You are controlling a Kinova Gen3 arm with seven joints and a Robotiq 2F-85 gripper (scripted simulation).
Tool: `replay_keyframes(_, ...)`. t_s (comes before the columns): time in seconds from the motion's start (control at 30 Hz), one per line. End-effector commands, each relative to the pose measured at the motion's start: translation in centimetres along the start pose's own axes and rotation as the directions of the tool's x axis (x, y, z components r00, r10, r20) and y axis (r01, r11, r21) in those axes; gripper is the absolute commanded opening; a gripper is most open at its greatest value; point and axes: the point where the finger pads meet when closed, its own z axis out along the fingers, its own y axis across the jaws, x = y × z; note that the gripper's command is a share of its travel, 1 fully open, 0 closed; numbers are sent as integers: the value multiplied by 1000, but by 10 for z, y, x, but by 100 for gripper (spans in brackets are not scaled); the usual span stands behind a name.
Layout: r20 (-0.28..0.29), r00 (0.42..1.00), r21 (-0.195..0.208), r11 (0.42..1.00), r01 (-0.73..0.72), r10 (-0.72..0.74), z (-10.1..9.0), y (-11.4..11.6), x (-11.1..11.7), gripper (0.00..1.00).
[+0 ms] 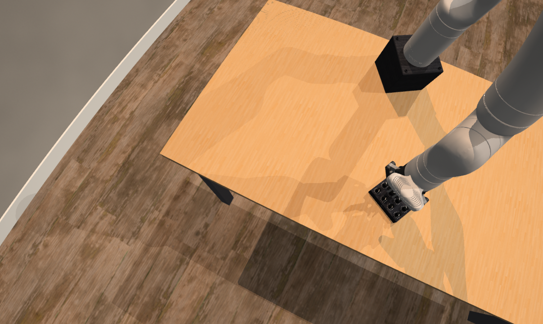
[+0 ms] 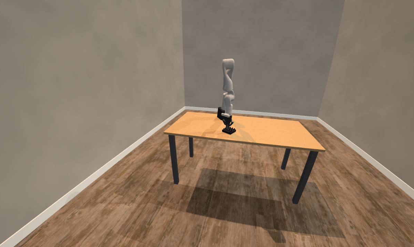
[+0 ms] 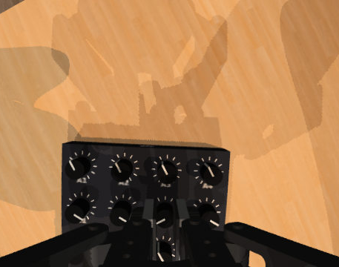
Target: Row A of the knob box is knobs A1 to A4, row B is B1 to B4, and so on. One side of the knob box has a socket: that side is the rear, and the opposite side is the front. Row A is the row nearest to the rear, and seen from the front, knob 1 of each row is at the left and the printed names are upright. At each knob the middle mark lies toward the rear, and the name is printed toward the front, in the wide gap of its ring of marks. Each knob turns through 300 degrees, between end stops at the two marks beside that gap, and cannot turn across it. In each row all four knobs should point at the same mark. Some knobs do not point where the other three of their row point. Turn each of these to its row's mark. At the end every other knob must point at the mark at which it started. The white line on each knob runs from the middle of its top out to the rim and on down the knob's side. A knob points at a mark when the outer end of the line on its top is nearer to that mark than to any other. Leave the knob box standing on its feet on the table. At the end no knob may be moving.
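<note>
- The knob box (image 1: 387, 202) (image 2: 228, 132) (image 3: 141, 190) sits upright on the counter (image 1: 265, 120) (image 2: 269, 129) (image 3: 273, 93).
- Above the box's second row, the pincer (image 1: 391, 192) (image 2: 227, 126) (image 3: 165, 213) appears pinched around knob B3 (image 3: 165, 219).
- Risk: overturning may overshoot the row's mark; off-centre twisting may slip or shift the box.
- Risk: a sideways exit may brush neighbouring knobs.
- Count, wrist view: one box, one pincer; four knobs in row A, four in B, one in C; others hidden.
</note>
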Motion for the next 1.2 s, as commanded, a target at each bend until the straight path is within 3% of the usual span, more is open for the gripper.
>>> replay_keyframes(0.0, -1, 1000, 1, 1000, -1, 1, 0, 0, 0, 8)
replay_keyframes(0.57, -1, 999, 1, 999, -51, 51, 0, 0, 0, 8)
replay_keyframes(1.17, -1, 971, 1, 971, -241, 241, 0, 0, 0, 8)
